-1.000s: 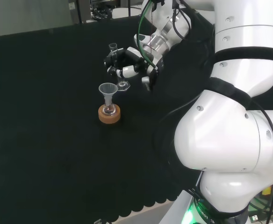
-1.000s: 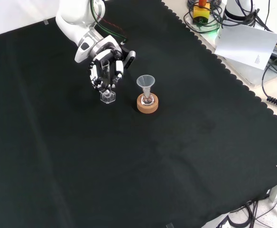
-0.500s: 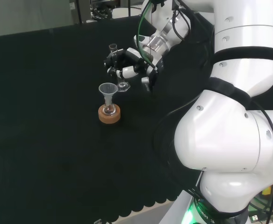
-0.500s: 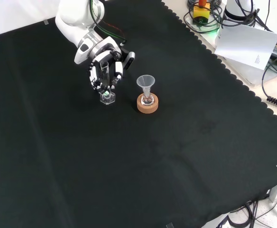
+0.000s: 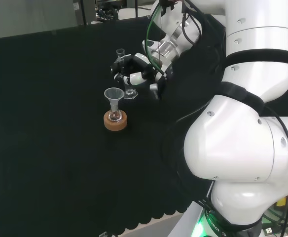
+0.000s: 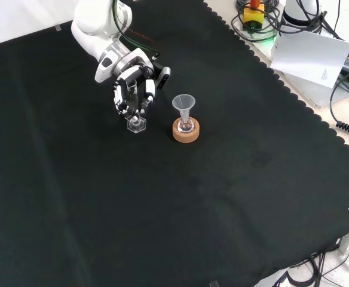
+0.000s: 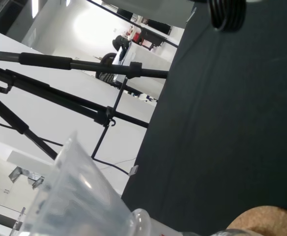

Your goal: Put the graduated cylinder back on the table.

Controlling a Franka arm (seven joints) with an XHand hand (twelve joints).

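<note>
Curled around the graduated cylinder (image 6: pixel 136 117), the robot hand (image 6: pixel 132 88) is keeping the clear tube upright so its flat hexagonal foot can meet the black cloth (image 6: pixel 162 203) squarely; the foot is sitting at or just above the cloth below the fingertips, and whether it touches is unclear. Just beside the hand, the funnel (image 6: pixel 183 104) is standing in a flask on a cork ring (image 6: pixel 186 131), so the hand is setting the cylinder clear of them, held nearly still with fingers pointing mostly sideways.
</note>
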